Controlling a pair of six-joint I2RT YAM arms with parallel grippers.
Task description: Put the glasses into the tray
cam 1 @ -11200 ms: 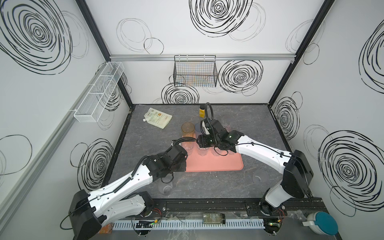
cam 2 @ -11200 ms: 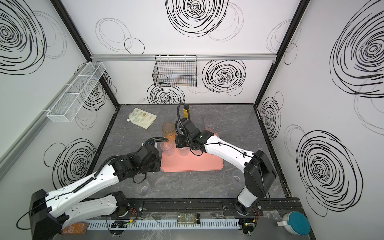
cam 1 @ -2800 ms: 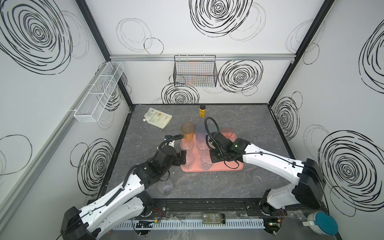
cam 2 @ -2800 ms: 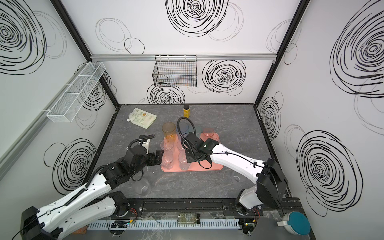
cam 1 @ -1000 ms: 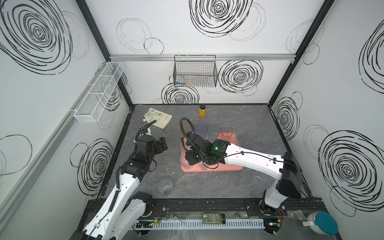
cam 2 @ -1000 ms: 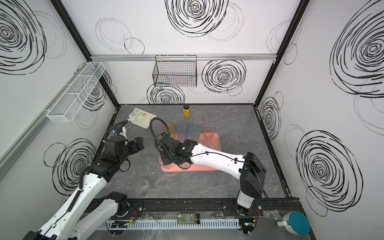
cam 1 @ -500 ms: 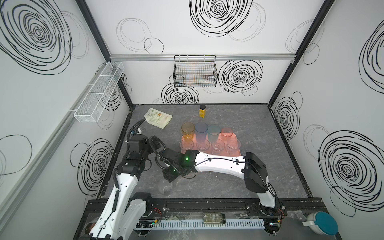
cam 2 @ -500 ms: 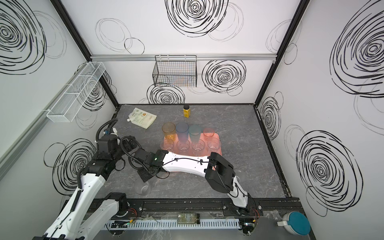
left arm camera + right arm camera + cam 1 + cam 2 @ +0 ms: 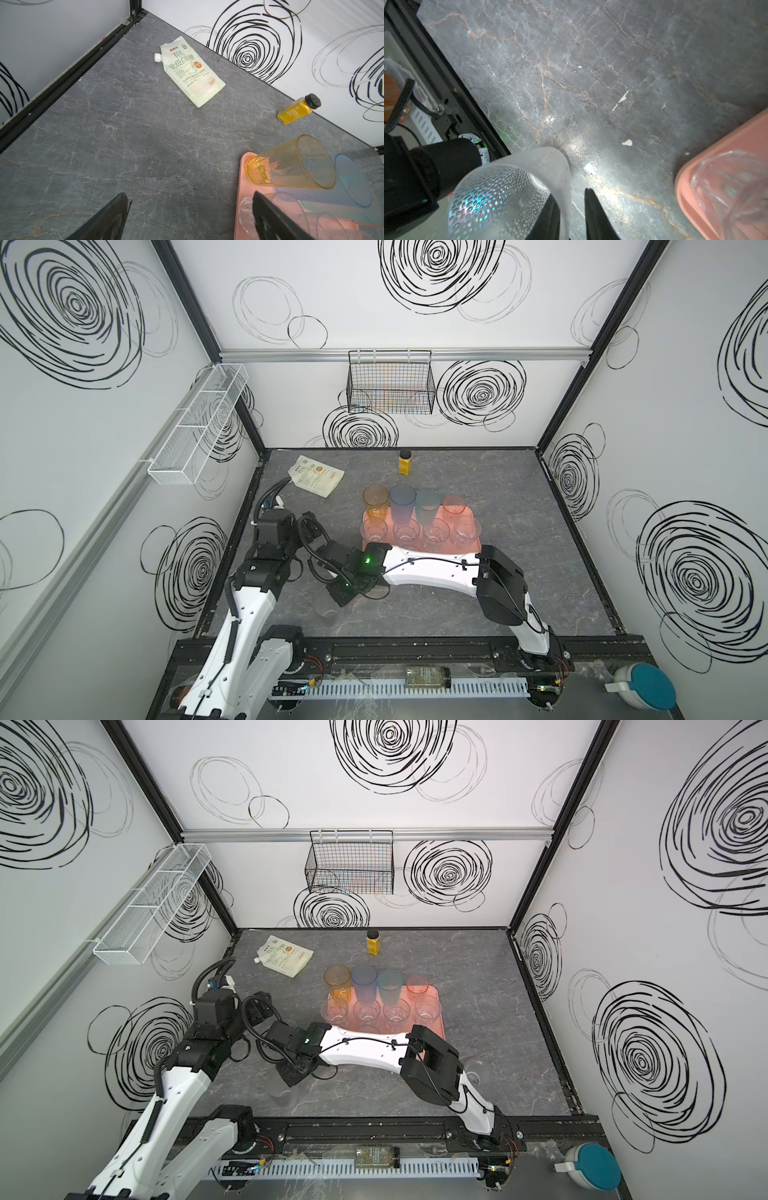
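Now, the largest thing for my work is the salmon-pink tray (image 9: 706, 159). It lies flat on the grey stone-pattern tabletop (image 9: 612, 62), off to the outer side of my right jaws and near one finger of my left jaws. It is wide with a low rim, and I think the glasses are put in rows to keep room for all of them. The tall tinted tumblers (image 9: 402, 506), orange, blue, teal and pink, stand close together along the edge farthest from both jaws. The shorter clear tumblers (image 9: 406, 531) make a row in front of them. My right forearm hides the nearest part of the tray. One more clear glass (image 9: 473, 1068) seems to wait on the table far behind my right jaws, by the elbow.

My left gripper (image 9: 189, 193) is spread wide with nothing between its fingers. It hangs over bare table, I judge, to leave the way free for the right arm reaching across.

The smallest matter is a dimpled clear tumbler (image 9: 508, 197), upright and well apart from the tray. My right gripper (image 9: 569, 194) has one finger inside it and one outside, so the thin wall stands between; a rim hold suits such a wide body. A strip of table shows beside the outer finger, so I cannot tell whether the pinch is firm. The wall looks frosted, and its inner side has small bumps that glint blue-green.
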